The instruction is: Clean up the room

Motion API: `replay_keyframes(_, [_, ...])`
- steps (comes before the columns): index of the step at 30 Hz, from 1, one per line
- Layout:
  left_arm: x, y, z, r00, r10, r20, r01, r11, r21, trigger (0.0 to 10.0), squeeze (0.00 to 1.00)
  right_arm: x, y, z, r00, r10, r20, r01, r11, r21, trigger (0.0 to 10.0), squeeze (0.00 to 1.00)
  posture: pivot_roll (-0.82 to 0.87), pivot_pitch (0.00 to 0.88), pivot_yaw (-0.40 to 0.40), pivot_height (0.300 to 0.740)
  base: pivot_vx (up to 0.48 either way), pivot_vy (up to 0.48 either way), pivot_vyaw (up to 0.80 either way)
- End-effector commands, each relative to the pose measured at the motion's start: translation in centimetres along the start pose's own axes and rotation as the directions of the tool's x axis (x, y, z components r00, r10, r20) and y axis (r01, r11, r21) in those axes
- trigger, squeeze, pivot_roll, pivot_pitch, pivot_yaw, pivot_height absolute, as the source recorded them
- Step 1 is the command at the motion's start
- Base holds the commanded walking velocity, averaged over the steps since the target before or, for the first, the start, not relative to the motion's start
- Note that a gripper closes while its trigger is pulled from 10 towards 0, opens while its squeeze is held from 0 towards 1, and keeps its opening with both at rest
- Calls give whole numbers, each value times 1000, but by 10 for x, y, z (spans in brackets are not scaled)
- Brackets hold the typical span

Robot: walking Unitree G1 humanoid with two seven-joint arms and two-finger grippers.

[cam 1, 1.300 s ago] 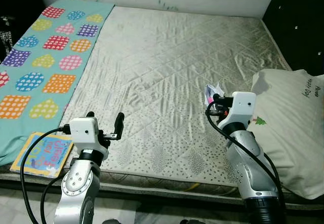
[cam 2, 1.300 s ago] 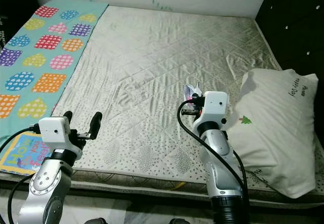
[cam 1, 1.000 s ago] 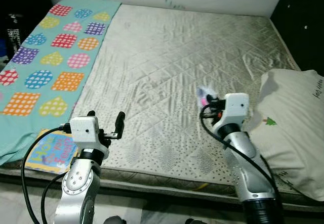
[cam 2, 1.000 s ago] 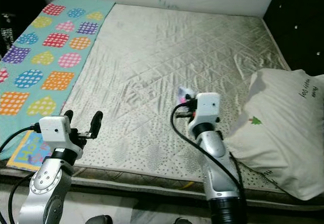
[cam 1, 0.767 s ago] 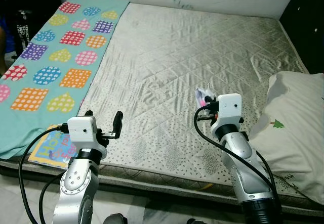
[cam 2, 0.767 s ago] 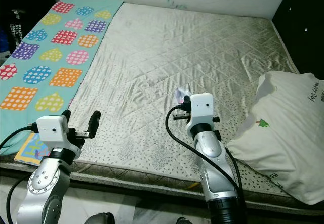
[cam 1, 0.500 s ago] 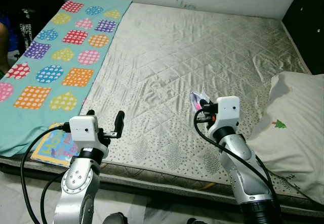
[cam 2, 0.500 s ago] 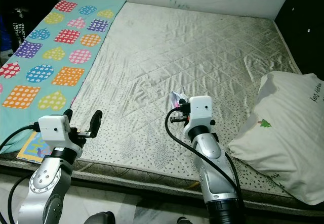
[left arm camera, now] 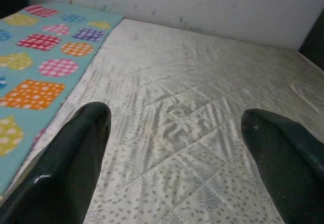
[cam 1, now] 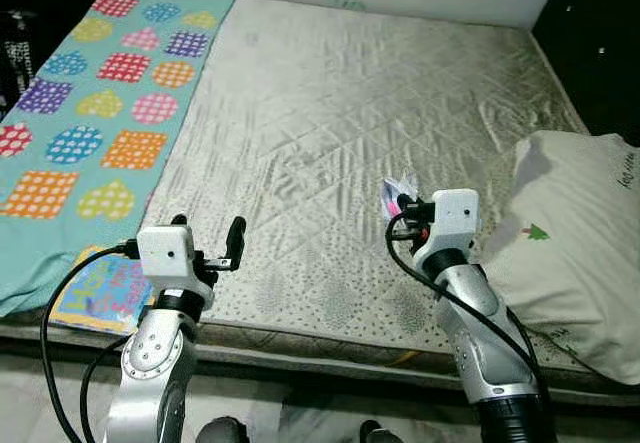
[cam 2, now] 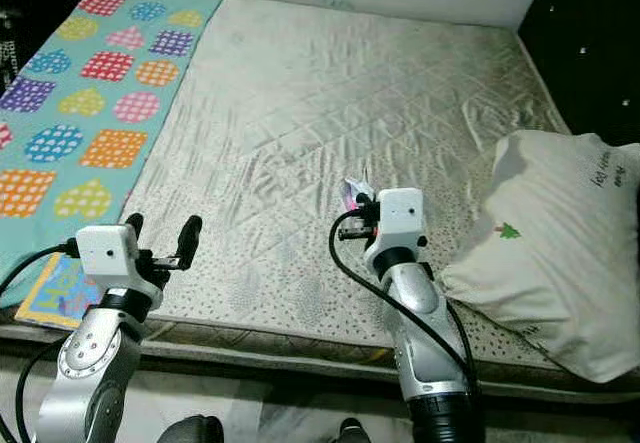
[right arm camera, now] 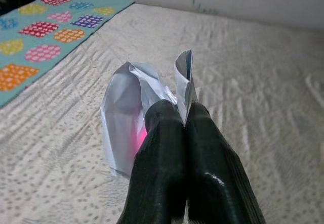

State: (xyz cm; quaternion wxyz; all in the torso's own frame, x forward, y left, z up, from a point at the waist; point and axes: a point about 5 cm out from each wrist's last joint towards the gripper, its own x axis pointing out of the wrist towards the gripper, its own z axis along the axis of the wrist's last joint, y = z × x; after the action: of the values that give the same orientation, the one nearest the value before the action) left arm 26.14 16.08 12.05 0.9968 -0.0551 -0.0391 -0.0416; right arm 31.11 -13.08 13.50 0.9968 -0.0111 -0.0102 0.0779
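Your right tool [right arm camera: 185,118] is clenched on a thin wrapper [right arm camera: 132,118] above the bed [cam 1: 340,113], near the pillow [cam 1: 575,233]; it may slip. Your left tool [left arm camera: 172,133] is released.

Right hand [cam 1: 398,206] pinches a wrapper [cam 1: 396,192] above the mattress [cam 1: 350,113].

A home bedroom: bare quilted mattress [cam 1: 350,133], pillow [cam 1: 575,233], patterned blanket [cam 1: 90,93].

Bright even light on mattress [cam 1: 330,113]; dark corners; slight blur; wrist views soft.
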Motion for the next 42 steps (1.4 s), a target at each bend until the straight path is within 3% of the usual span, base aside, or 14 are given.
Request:
replay_keyframes(1, [-1, 0, -3, 1000, -4, -10, 5, 1000, 6, 10000, 0, 0, -4, -3, 1000, -20, -7, 20, 999, -37, 10000, 0, 44, 166, -29, 740, 0, 319, 0])
replay_keyframes(9, [-1, -1, -3, 1000, -11, -9, 11, 1000, 8, 10000, 0, 0, -8, -9, 999, -44, -23, 44, 999, 3, 10000, 0, 45, 159, -28, 740, 0, 333, 0])
replay_keyframes(23, [0, -1, -2, 1000, -7, -5, 8, 1000, 13, 10000, 0, 2, -8, -11, 999, -46, -17, 45, 999, -29, 10000, 0, 50, 161, -27, 740, 0, 382, 0])
replay_keyframes(31, [-1, -1, -1, 1000, -7, -6, 7, 1000, 12, 10000, 0, 0, -5, -12, 999, -31, -19, 31, 999, 13, 10000, 0, 52, 169, -24, 740, 0, 388, 0])
replay_keyframes(42, [0, -1, -1, 1000, -9, -8, 9, 1000, 8, 10000, 0, 1, -7, -11, 999, -31, -19, 31, 999, 19, 10000, 0, 47, 174, -23, 740, 0, 394, -506])
